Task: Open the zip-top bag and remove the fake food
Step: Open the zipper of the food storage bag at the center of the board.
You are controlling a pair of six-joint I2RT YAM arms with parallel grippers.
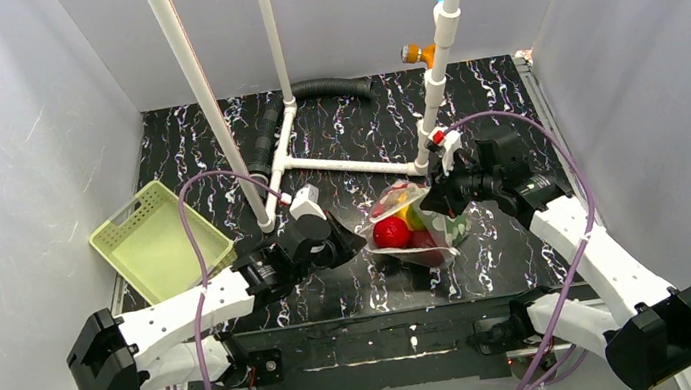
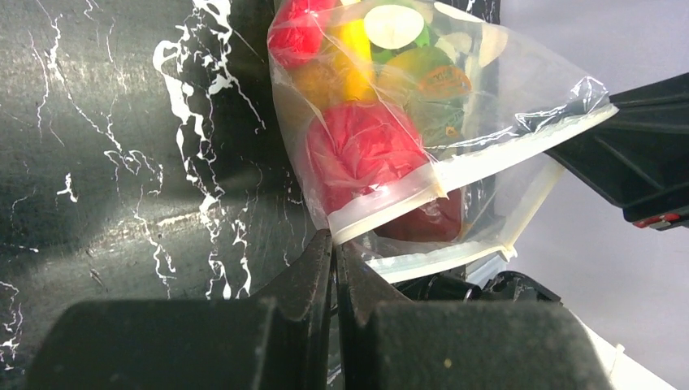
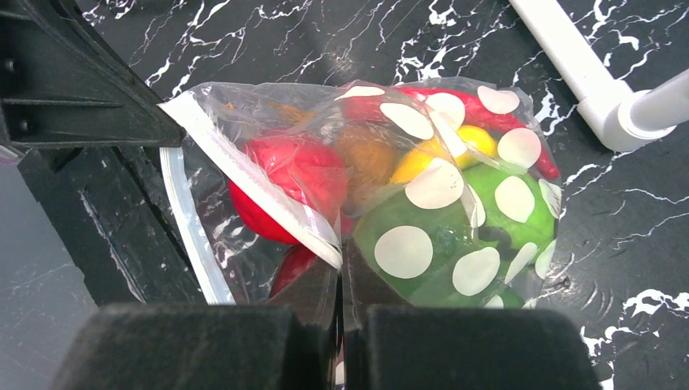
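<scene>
The zip-top bag (image 1: 418, 224), clear with pale round dots, rests on the black table between both arms. My left gripper (image 2: 334, 240) is shut on one lip of it, at the corner of the white zip strip (image 2: 455, 171). The right gripper (image 3: 340, 264) is shut on the same lip. The two zip strips stand apart, so the mouth gapes. Inside lies the fake food: a red round piece (image 2: 361, 150) (image 3: 301, 166), a yellow one (image 3: 479, 140), a green one (image 3: 443, 268) and a red chili (image 3: 479, 118). In the top view, the left gripper (image 1: 357, 238) and right gripper (image 1: 433, 200) flank the bag.
A pale green perforated basket (image 1: 161, 241) sits at the table's left edge. A white pipe frame (image 1: 337, 164) stands behind the bag, with uprights rising from it. A black hose (image 1: 327, 88) curls at the back. Grey walls close in both sides.
</scene>
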